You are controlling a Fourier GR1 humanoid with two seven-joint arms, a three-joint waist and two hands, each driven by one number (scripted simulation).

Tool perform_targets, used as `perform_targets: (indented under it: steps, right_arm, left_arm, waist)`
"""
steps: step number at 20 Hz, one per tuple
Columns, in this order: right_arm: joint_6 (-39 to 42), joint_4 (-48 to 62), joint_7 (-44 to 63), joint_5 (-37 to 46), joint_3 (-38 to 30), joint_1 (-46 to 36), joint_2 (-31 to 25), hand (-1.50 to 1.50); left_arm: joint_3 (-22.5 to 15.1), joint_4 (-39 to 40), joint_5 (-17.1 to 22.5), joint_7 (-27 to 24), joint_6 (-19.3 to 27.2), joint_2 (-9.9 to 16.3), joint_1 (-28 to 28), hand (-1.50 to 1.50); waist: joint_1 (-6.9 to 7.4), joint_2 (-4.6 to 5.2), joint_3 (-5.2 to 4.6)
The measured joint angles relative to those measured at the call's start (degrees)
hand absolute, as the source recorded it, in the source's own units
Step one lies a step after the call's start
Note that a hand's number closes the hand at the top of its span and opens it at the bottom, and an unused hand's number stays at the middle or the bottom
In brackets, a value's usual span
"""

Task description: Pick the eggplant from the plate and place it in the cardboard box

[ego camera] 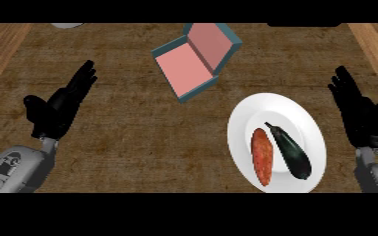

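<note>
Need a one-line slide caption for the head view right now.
Both open hands, left and right, flank the counter; eggplant lies on the white plate, cardboard box beyond.

I see the dark eggplant [291, 152] lying on the right half of the white plate [244, 111], its thin stem end pointing up-left. The cardboard box [196, 60], pink inside with blue-grey walls, lies open and tilted, well apart from the plate.

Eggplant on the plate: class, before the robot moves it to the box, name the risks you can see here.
1. The eggplant lies right beside an orange vegetable on the white plate, so the right robot hand, now open, might nudge or catch both.
2. The cardboard box sits tilted with low walls, so a long eggplant could land on its rim.
</note>
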Motion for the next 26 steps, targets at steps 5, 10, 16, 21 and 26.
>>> perform_targets:
  steps: [5,10,16,21,26]
  right_arm:
    - [9.6,-3.2,1.6,-3.4,-2.2,-7.3,-6.7,-1.5]
    - [23.8,-1.0,-1.6,-1.1,-1.5,-11.9,-18.0,-1.5]
    - [36.2,4.4,-18.4,5.8,-0.2,-11.8,-24.1,-1.5]
    - [40.4,5.5,-26.8,15.2,4.0,-14.7,-26.5,-1.5]
    - [45.2,2.6,-25.8,23.8,10.8,-18.3,-29.4,-1.5]
  left_arm:
    - [-0.2,-2.2,-3.8,-2.6,-0.9,1.7,-2.0,0.0]
    - [-1.9,-4.9,-6.8,-4.8,-2.1,2.2,-3.4,0.0]
    - [-3.1,-5.7,-9.2,-6.9,-2.1,0.9,-2.1,0.0]
    - [-3.0,-6.1,-10.3,-6.6,-2.3,0.0,-2.1,0.0]
    - [-2.4,-6.2,-10.7,-5.6,-2.7,-0.3,-2.9,0.0]
  waist:
    - [-0.08,-0.59,-0.26]
    - [0.42,-0.47,-0.38]
    - [0.35,-0.29,-0.29]
    - [0.43,-0.31,-0.32]
    - [0.44,-0.41,-0.41]
